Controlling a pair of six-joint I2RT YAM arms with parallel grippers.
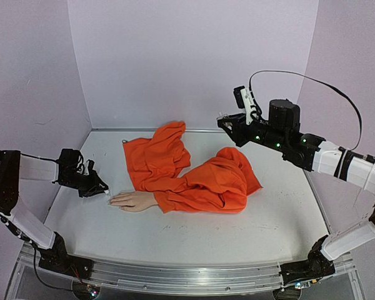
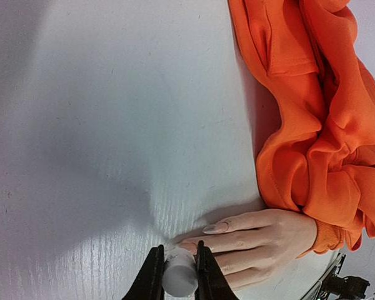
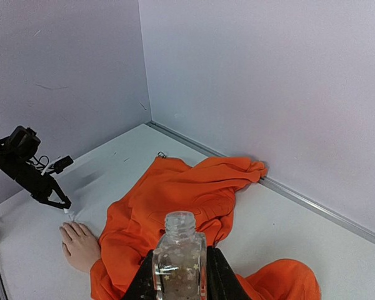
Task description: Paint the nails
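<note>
A pale mannequin hand (image 1: pixel 132 200) lies flat on the table, its wrist in an orange sleeve (image 1: pixel 175 201). My left gripper (image 2: pixel 178 265) is shut on a white brush cap (image 2: pixel 179 276), which is right at the tip of one finger. That finger's nail (image 2: pixel 189 246) is partly hidden by the cap. The neighbouring finger's long nail (image 2: pixel 215 229) shows plainly. In the top view the left gripper (image 1: pixel 103 189) sits just left of the fingertips. My right gripper (image 3: pixel 179 278) is raised above the back right of the table. It is shut on a small clear glass bottle (image 3: pixel 179 256), which is uncapped and upright.
The orange garment (image 1: pixel 194 172) spreads in folds over the middle and back of the table behind the hand. Lilac walls (image 1: pixel 194 56) close off the back and both sides. The right arm (image 1: pixel 287 137) hangs over the garment's right end.
</note>
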